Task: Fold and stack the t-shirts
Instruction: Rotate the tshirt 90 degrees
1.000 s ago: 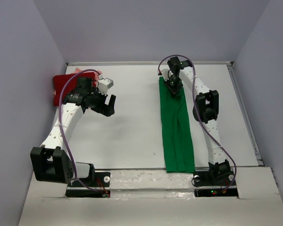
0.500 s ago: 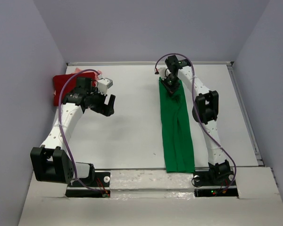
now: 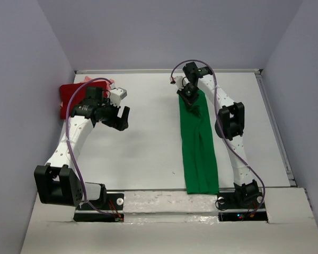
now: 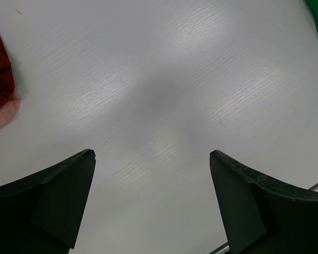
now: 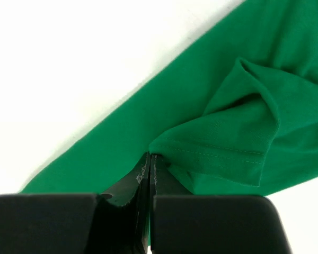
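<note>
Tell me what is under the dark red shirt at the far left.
Under the dark red shirt a pale pink cloth peeks out at the edge. The rest is covered by the red shirt, so its shape and fold cannot be seen.

Open lane down the middle of the counter; cloth and arms crowd both sides.

The white counter (image 3: 148,143) lies bare from near edge to far edge between the left pincer (image 3: 120,120), hanging with jaws spread wide over the left half, and the bright green cloth t-shirt (image 3: 199,153), a long folded strip running from the near edge almost to the far edge, right of centre. The right arm (image 3: 234,143) stands just beside the strip's right side, and the right pincer (image 3: 190,100) is pinched on its far end. The folded dark red cloth t-shirt (image 3: 69,98), with the pale salmon-pink cloth t-shirt (image 4: 1,115) peeping from under it, blocks the far left corner.
</note>
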`<state>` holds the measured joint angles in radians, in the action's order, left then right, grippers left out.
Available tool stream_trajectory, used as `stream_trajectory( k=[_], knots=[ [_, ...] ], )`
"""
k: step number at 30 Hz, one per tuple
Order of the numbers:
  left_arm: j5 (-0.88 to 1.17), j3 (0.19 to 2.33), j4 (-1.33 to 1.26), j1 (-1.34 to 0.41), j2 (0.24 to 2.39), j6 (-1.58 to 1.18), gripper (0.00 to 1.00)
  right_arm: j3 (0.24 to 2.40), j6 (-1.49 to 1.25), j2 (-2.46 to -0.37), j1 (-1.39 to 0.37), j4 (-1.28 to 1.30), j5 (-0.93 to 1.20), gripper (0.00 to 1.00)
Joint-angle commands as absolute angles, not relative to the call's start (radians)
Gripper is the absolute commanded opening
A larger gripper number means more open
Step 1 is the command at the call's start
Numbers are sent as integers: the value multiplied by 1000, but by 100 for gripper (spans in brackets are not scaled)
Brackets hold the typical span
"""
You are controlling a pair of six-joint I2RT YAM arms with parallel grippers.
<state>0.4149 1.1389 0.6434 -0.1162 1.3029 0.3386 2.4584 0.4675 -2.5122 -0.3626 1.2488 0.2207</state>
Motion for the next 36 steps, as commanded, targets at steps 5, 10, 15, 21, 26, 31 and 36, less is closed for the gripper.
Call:
stream_trajectory(
  k=[5, 10, 15, 21, 26, 31, 36],
  knots=[
    [428, 1131, 638, -109, 1264, 345, 99, 2490, 477, -2470, -405, 1241, 267, 0],
    [433, 1131, 637, -109, 1266, 344, 99, 2488, 480, -2482, -414, 1249, 255, 0],
    [433, 1127, 637, -109, 1266, 345, 99, 2454, 486, -2480, -414, 1255, 239, 25],
    [437, 1132, 638, -109, 1272, 345, 99, 2427, 488, -2456, -414, 1255, 250, 72],
    [440, 1137, 640, -109, 1272, 347, 99, 2439, 491, -2430, -414, 1256, 271, 76],
    [442, 1138, 641, -109, 1272, 347, 99, 2476, 491, -2381, -414, 1256, 258, 76],
    [446, 1147, 644, -109, 1275, 347, 99, 2487, 500, -2312, -414, 1235, 190, 76]
  ],
)
